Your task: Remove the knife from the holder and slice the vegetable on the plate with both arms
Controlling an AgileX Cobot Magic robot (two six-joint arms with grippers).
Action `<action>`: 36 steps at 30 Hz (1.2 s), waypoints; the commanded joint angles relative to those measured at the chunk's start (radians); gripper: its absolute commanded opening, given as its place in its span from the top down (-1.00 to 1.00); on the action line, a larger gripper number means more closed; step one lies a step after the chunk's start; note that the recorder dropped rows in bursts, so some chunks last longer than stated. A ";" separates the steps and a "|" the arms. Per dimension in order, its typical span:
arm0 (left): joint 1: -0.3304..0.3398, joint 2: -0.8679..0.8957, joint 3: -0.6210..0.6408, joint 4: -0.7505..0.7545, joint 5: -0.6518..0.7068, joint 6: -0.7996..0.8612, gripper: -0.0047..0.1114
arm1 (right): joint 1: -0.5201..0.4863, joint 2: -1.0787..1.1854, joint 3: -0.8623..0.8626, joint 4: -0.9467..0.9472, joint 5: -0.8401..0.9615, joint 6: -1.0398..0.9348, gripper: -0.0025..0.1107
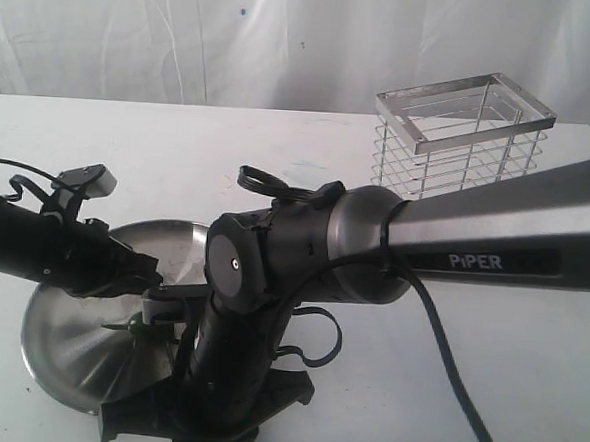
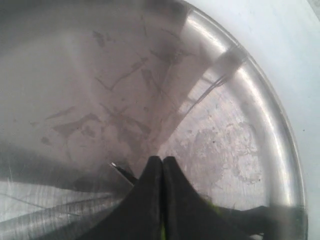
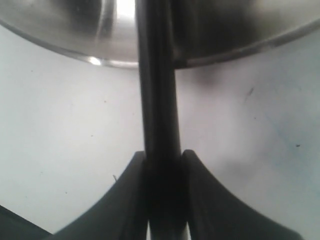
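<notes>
My left arm is reaching in low from its side, lying nearly level over the plate. The left pincer is clenched tight over the plate's floor. The green vegetable is lying right at its tips; whether it is pinched I cannot tell. My right arm is stretching across from the other side and bending steeply down at the wrist. The right pincer is grasping the black handle of the knife, which is extending over the plate's rim. The holder is standing on the table, well apart.
</notes>
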 commanded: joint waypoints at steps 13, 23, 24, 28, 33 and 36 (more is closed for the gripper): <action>-0.005 0.113 0.009 -0.030 0.037 0.043 0.92 | -0.006 -0.002 0.003 -0.012 0.069 0.004 0.96; -0.005 0.113 0.009 -0.030 0.037 0.043 0.92 | 0.013 -0.002 0.003 0.030 0.133 0.008 0.96; -0.005 0.113 0.009 -0.030 0.042 0.043 0.92 | 0.021 -0.002 0.003 0.030 0.133 0.008 0.96; -0.005 0.113 0.009 -0.030 0.055 0.043 0.92 | 0.034 -0.002 0.003 0.026 0.107 0.008 0.96; -0.005 0.110 0.009 -0.066 0.079 0.043 0.92 | 0.007 0.010 0.003 -0.001 0.087 0.008 0.96; -0.005 0.077 0.009 -0.070 0.079 0.043 0.92 | -0.013 0.028 0.003 0.002 0.090 0.008 0.96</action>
